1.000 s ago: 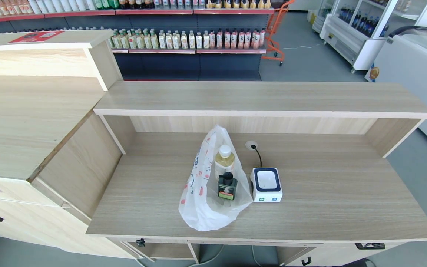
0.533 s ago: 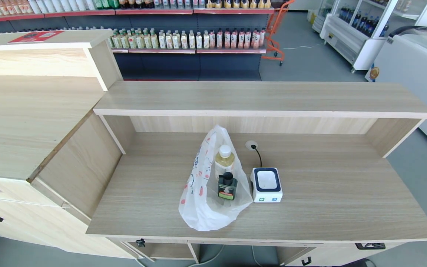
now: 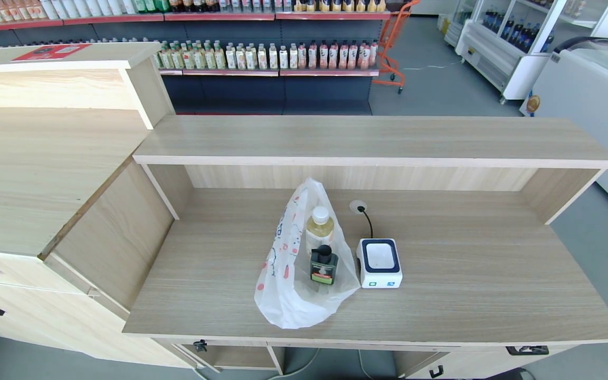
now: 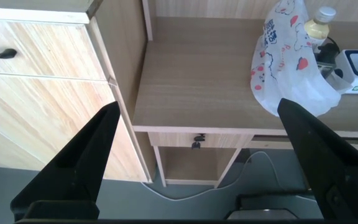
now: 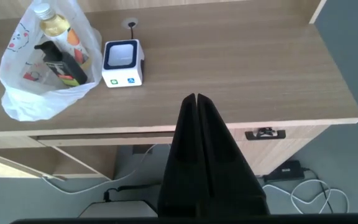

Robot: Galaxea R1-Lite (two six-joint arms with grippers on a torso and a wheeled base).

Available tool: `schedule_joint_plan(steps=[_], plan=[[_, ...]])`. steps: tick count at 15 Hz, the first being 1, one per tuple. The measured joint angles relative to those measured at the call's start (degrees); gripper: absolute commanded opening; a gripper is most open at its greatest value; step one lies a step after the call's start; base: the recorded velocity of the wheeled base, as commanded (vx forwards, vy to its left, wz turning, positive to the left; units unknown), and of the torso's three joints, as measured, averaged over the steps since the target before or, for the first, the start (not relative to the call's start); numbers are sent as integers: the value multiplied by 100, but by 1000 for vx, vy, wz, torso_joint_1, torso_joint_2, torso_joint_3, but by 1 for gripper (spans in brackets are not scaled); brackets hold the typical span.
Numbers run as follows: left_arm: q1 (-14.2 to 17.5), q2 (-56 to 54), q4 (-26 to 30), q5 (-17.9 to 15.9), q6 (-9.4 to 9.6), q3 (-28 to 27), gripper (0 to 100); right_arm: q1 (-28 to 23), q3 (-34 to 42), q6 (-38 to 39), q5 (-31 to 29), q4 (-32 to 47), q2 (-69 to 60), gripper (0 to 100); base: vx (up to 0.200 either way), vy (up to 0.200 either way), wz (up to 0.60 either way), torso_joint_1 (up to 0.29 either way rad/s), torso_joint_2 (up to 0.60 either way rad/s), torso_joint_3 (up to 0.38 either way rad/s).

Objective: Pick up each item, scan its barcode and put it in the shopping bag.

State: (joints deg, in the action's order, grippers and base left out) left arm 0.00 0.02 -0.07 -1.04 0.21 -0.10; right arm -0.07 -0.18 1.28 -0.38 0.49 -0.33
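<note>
1. The left gripper (image 4: 199,106) has its fingers spread wide with nothing between them. It hangs out in front of the counter's (image 3: 467,274) front edge, off its left front corner.
2. The right gripper (image 5: 196,102) has its fingers pressed flat together and grips nothing. It also sits in front of the counter edge, over the floor.
3. The shopping bag (image 3: 283,285) is white translucent plastic with red and blue print. It stands open mid-counter, well apart from both grippers.
4. Two items are inside the bag:
   - The pale yellow drink bottle (image 3: 319,227) has a white cap, stands upright and is nearer the back wall.
   - The dark bottle (image 3: 324,265) has a black cap and a green label, and sits just in front of the yellow one.
5. The barcode scanner (image 3: 379,262) is a white box with a dark-framed window. It sits just beside the bag on the robot's right; whether they touch cannot be told.
6. The scanner's black cable (image 3: 368,222) runs back to a round grommet (image 3: 357,206) in the counter top.
7. The counter is light wood grain. A raised ledge (image 3: 372,138) runs along its back, and a taller cabinet (image 3: 29,169) with black-handled drawers stands on the left.
8. The room behind is a shop floor:
   - Shelves (image 3: 277,55) carry rows of bottles.
   - An orange trolley (image 3: 395,47) stands by the shelves.
   - A glass-door cooler (image 3: 504,37) stands far right.
   - A chest freezer (image 3: 594,79) stands far right.
</note>
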Motion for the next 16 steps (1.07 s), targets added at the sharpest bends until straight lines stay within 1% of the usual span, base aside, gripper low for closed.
schedule_joint_plan(steps=[9,12,16], plan=[[0,0,-2,-2,-2,0,100,-2,0,13,-5,5,4,0,0,-200,0,4,3,3],[0,0,0,-2,-30,0,100,-2,0,13,-5,5,6,0,0,0,0,0,0,0],[0,5,0,-5,-28,0,100,0,0,5,-5,5,11,0,200,0,0,6,4,2]])
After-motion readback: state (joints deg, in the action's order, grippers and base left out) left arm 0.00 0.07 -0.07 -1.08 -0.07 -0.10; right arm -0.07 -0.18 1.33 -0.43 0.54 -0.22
